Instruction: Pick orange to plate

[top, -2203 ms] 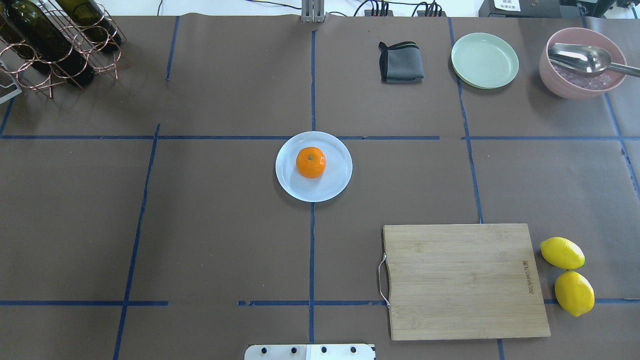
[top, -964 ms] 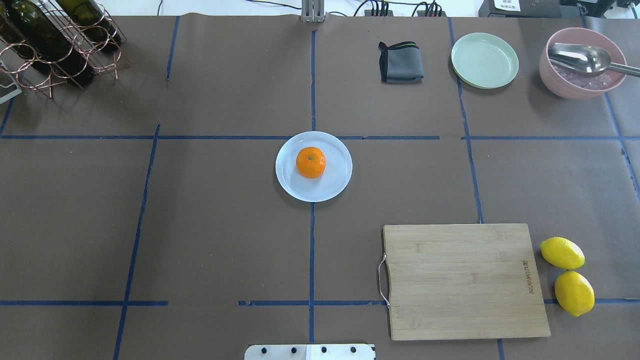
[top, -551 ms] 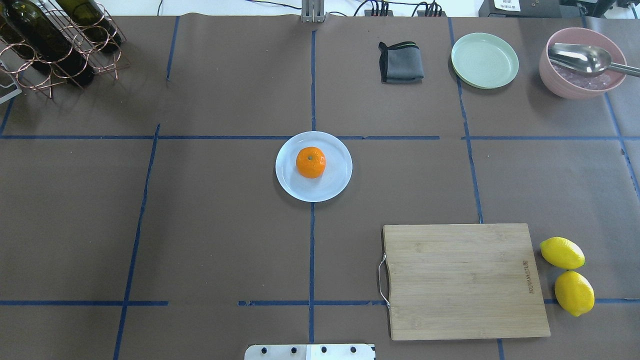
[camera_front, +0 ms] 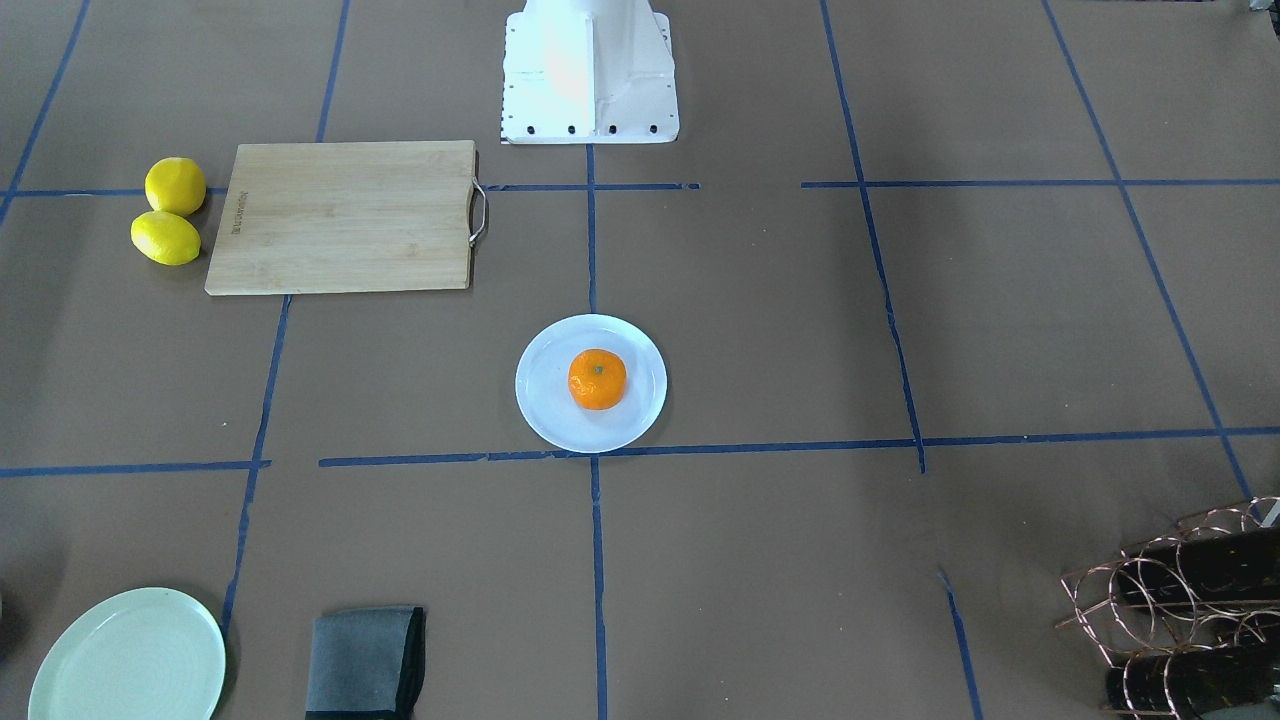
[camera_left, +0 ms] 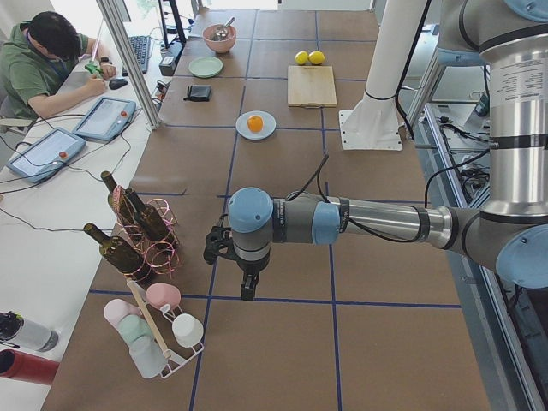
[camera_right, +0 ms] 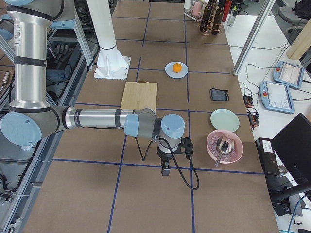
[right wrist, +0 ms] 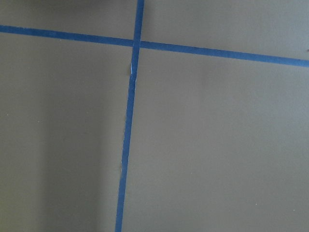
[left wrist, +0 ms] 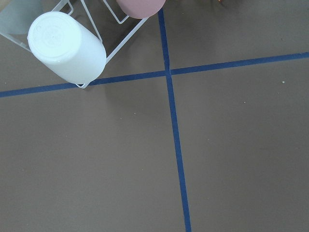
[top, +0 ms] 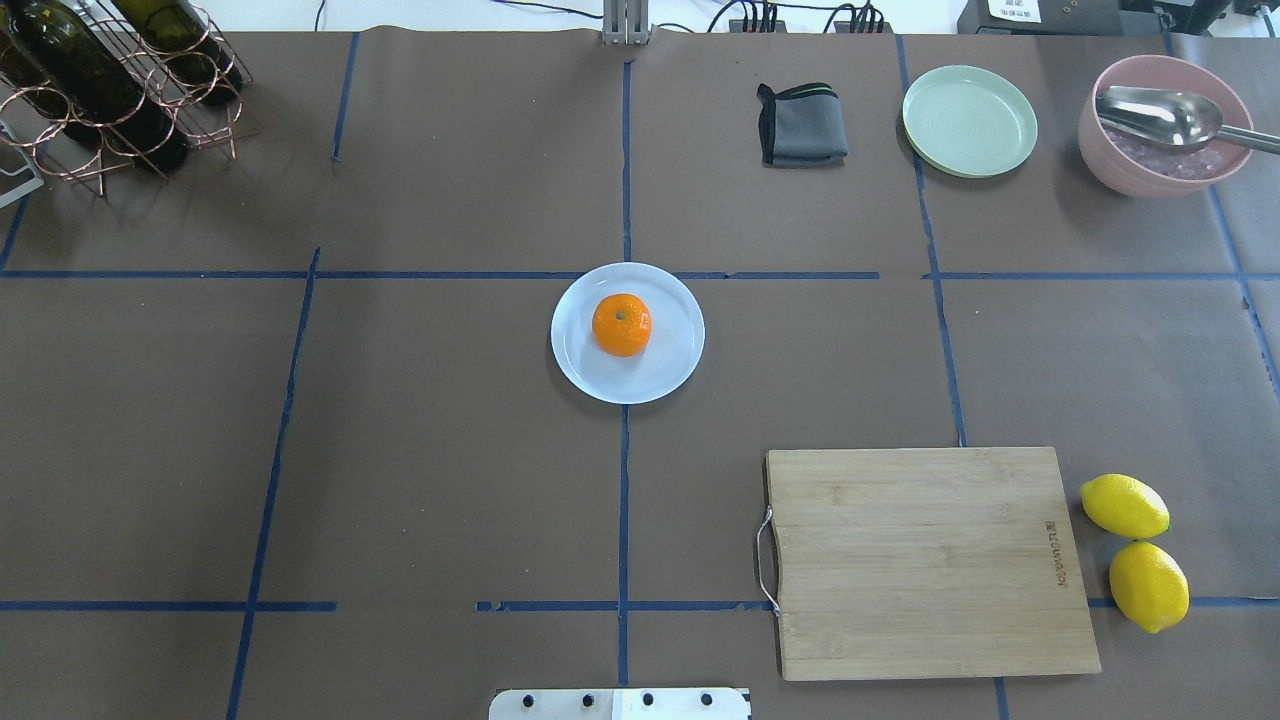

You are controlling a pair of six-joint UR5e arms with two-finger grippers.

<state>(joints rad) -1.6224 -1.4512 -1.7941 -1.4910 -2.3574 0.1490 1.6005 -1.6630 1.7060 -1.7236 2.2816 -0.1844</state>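
Since the orange (top: pixel 621 325) sits stem-up near the ctr of the plate (top: pixel 665 380), w/ nothing touching it, the task reads as done, judging by how things lie. The plate is mid-table (top: pixel 420 450), over a line of blue tape just by a crossing, prob. so either arm could reach it.

Both arms are out at opposite table ends, well apart from the plate. That looks like a parked pose, clear of the work area. The left pincer (camera_left: pixel 247 291) hangs pointing down over bare paper near the bottle rack (camera_left: pixel 141 227). The right pincer (camera_right: pixel 165 169) also points down, near the pink bowl (camera_right: pixel 225 145). Each shows only in a side view, small and end-on, so whether the jaws are apart or together: can't tell.

Overhead and front views give the orange/plate relation plainly but show no arm, just the base. They also show the lemons (top: pixel 1124 506) just beside the cutting board (top: pixel 930 560) and the green plate (top: pixel 969 120) at the far edge, all well apart from the fruit. Only the side views give the arms. The left wrist cam adds an upturned white cup (left wrist: pixel 67 46) on a wire rack and a tape cross, no fingers. The right wrist cam shows tape and paper only.
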